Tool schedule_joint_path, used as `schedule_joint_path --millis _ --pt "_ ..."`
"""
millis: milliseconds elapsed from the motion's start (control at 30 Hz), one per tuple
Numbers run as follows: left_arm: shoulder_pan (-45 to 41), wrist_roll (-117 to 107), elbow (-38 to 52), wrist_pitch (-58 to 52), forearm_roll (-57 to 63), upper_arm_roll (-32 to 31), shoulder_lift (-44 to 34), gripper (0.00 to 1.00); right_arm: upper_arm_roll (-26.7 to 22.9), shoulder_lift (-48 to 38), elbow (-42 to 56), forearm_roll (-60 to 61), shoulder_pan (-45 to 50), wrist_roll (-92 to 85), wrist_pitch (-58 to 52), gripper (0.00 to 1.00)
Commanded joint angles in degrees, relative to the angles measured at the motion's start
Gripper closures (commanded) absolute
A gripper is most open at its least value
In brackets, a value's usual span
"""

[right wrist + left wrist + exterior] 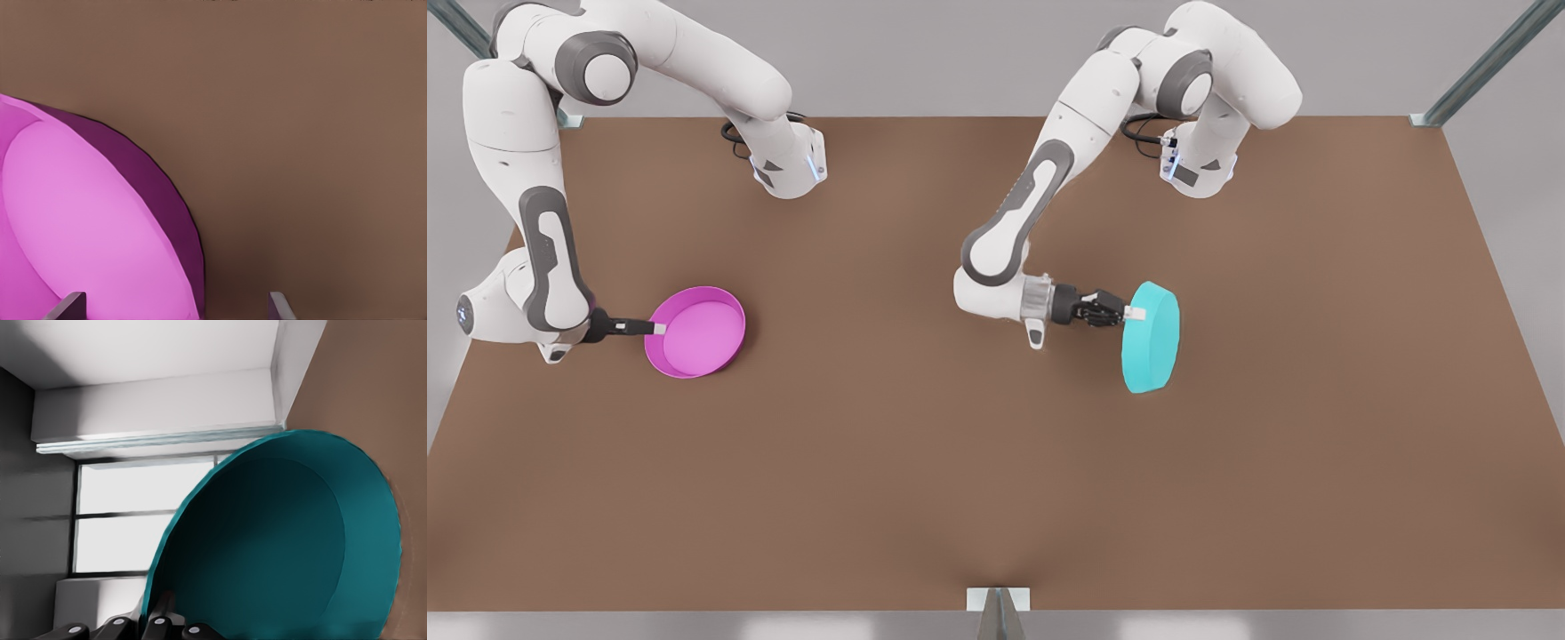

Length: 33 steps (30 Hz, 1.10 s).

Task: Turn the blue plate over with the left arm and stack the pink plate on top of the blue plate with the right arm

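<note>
The blue plate [1152, 342] stands almost on its edge above the table on the front view's right, its flat underside turned toward that side. My left gripper [1134, 313] is shut on its rim. The left wrist view looks into the dish's hollow inside [280, 547], with the gripper [160, 623] at the rim. The pink plate [698, 333] lies right side up on the table on the front view's left. My right gripper [656, 328] is at its rim, open. In the right wrist view, the two fingertips [70, 305] stand wide apart on either side of the pink rim [175, 220].
The brown table [996, 480] stretches wide between and in front of the two plates. Both arm bases [791, 164] stand at the back edge. Metal frame posts [1485, 67] rise at the far corners, and a bracket [998, 600] sits at the middle of the near edge.
</note>
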Motion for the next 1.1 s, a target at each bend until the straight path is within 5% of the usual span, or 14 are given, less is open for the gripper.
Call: schedule_joint_path --millis 0,167,333,733,933,1067 --pt "-0.1 -0.2 0.0 0.0 -2.8 0.0 0.0 0.79 0.0 0.0 0.0 0.0 0.0 0.0 0.0 0.0" --pt "-2.3 -2.4 0.0 -1.0 -2.8 0.0 2.3 0.79 0.0 0.6 0.0 0.0 0.4 0.1 1.4 0.02" --pt "-4.6 -7.3 0.0 -2.1 -2.8 0.0 4.9 0.79 0.0 0.6 0.0 0.0 0.5 0.1 1.4 0.28" --pt "-6.9 -10.2 0.3 -4.1 -4.1 0.0 8.0 0.78 0.0 1.8 0.4 0.1 0.7 0.1 1.3 0.29" --pt "-7.8 -10.7 0.3 -4.6 -4.2 0.0 9.3 0.78 0.0 1.8 0.4 0.1 0.7 0.1 1.1 0.4" --pt "-7.9 -11.7 0.6 -5.4 -4.2 -0.7 10.0 0.78 0.0 1.8 0.5 0.1 0.7 -0.5 1.0 0.64"
